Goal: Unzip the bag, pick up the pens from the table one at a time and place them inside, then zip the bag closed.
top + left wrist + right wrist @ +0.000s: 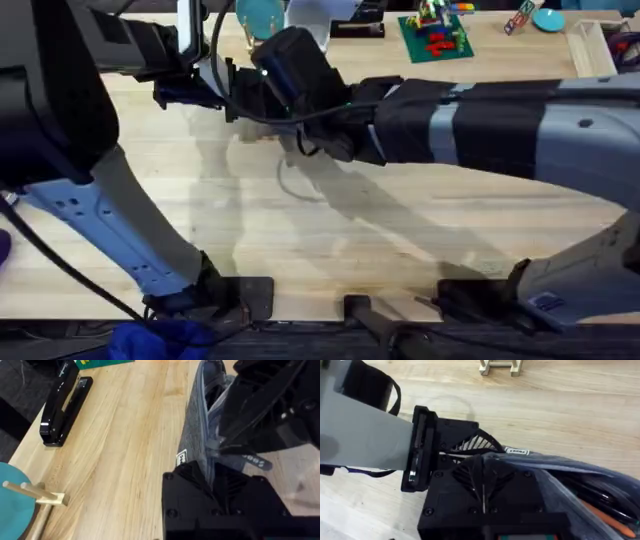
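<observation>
The bag point(197, 435) is a blue-grey fabric pouch held up off the table point(400, 230) between my grippers, its zipper parted along most of its length. My left gripper point(215, 491) is shut on the bag's near end, beside a small white label. My right gripper point(483, 491) is shut on the bag point(570, 472) at the zipper line, right next to the left one. An orange pen point(607, 516) lies inside the open bag beside a dark slim pen point(590, 491). From overhead, the left gripper point(232, 100) and right gripper point(268, 105) meet at the far left-middle and cover the bag.
A black stapler point(62, 405) lies just beyond the bag. A teal disc with wooden pegs point(17, 500) stands near it. A green baseplate with bricks point(435, 35) and a wooden tray point(590, 45) sit along the far edge. Bare planks stretch across the table's near half.
</observation>
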